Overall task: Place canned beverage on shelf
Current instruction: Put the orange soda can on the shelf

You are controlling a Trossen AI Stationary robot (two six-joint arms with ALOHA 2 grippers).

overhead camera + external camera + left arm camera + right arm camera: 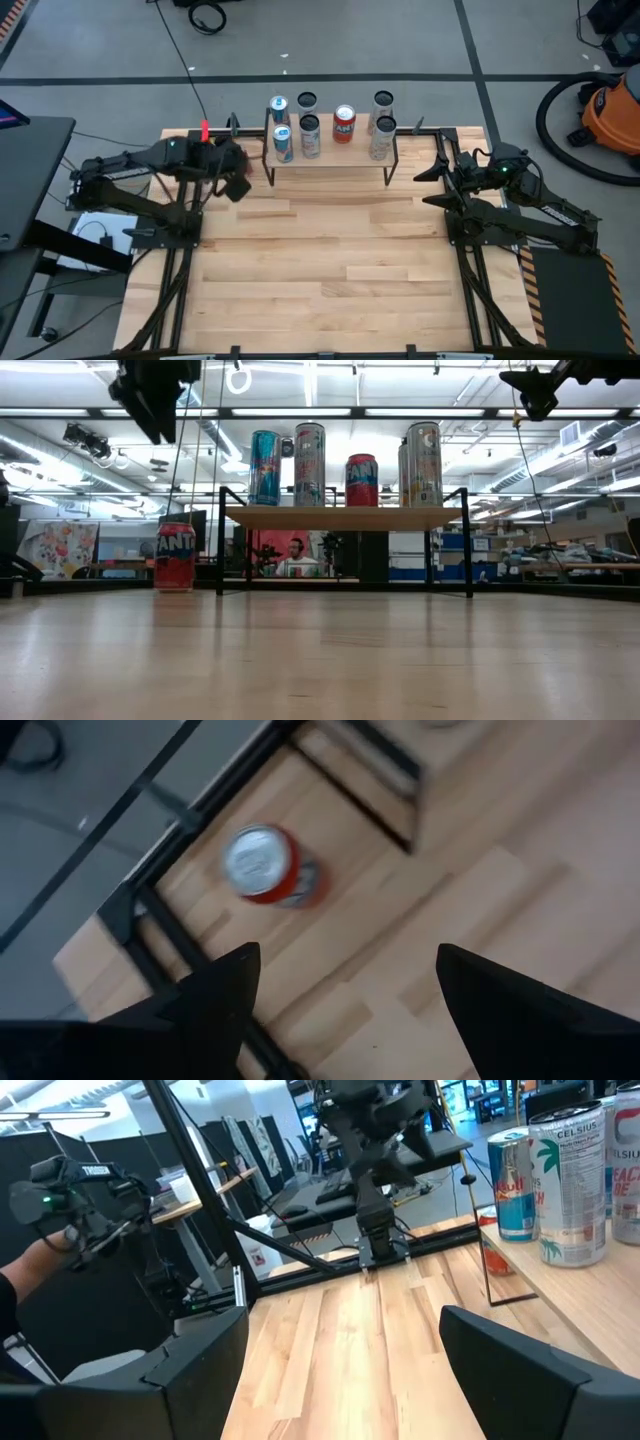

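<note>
A red Fanta can point(175, 557) stands upright on the table near its far left corner, to the left of the shelf point(345, 517). In the left wrist view I see the can's silver top point(256, 860) from above. My left gripper point(340, 990) hangs open above the table, slanting down, with the can point(205, 130) a little beyond its fingertips and nothing between them. Several cans point(310, 135) stand upright on the shelf board. My right gripper point(345, 1350) is open and empty, held level at the table's right side point(432, 180).
The shelf's black legs point(220, 540) stand close to the red can. A black frame rail point(150, 920) runs along the table's far left corner, beside the can. Bare wooden tabletop point(320, 260) lies between the arms, in front of the shelf. A person's hand point(40, 1250) shows beyond the table.
</note>
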